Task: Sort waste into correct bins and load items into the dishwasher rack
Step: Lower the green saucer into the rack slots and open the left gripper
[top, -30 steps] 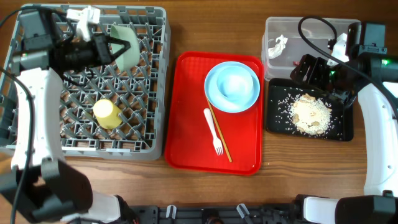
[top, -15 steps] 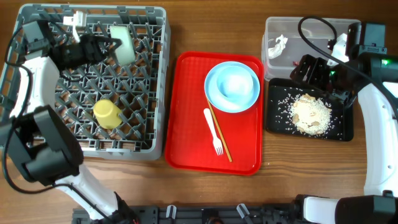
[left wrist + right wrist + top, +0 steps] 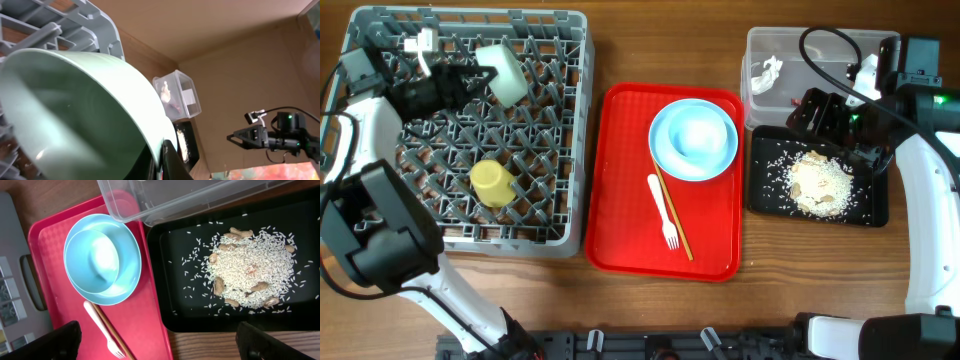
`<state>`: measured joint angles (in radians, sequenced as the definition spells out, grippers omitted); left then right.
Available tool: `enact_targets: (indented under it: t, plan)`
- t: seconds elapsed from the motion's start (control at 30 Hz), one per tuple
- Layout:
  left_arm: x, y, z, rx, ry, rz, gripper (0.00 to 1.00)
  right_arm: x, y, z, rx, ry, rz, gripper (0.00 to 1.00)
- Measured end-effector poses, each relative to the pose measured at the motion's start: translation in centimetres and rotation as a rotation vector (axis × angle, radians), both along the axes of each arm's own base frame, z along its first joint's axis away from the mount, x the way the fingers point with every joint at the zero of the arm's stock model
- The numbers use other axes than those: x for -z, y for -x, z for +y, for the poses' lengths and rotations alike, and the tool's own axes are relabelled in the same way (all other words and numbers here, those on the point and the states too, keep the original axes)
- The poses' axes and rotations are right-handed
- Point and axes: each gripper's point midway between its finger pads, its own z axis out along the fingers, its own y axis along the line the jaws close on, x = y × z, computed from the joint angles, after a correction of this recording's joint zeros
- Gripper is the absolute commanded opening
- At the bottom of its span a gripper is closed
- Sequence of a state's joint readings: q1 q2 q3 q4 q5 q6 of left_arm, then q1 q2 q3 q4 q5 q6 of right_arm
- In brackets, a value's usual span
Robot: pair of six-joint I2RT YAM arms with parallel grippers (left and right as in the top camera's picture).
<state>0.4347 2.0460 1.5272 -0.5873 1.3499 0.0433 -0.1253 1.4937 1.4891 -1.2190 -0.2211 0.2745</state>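
Observation:
My left gripper (image 3: 478, 80) is shut on the rim of the pale green cup (image 3: 503, 72), held tilted over the far left of the grey dishwasher rack (image 3: 575, 130). In the left wrist view the cup (image 3: 75, 115) fills the frame, its edge pinched between the dark fingers (image 3: 172, 162). A yellow cup (image 3: 492, 182) sits upside down in the rack. A light blue bowl (image 3: 695, 133) rests on a blue plate (image 3: 660, 155), with a white fork (image 3: 663, 210) and chopsticks (image 3: 675, 225) beside it. My right gripper (image 3: 823, 118) hangs open and empty over the black tray (image 3: 765, 195) of rice scraps (image 3: 820, 182).
The plate, bowl, fork and chopsticks lie on a flat red tray (image 3: 620, 200) between rack and bins. A clear tub (image 3: 760, 45) behind the black tray holds a crumpled white tissue (image 3: 767, 72). Bare wood runs along the front edge.
My left gripper has carried the green cup leftward and slightly back over the rack, turning it. The right arm has stayed still.

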Motion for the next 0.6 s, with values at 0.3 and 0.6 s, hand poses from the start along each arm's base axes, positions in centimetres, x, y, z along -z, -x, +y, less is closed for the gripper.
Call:
enact_targets:
  t: [0.3,0.6]
  plan:
    - [1.0,1.1,1.9,-0.061,0.027,0.118,0.17,0.0,0.0,0.0,0.000,0.000,0.000,1.00]
    - [4.3,2.0,4.3,-0.164,-0.094,0.279,0.55,0.0,0.0,0.0,0.000,0.000,0.000,1.00]
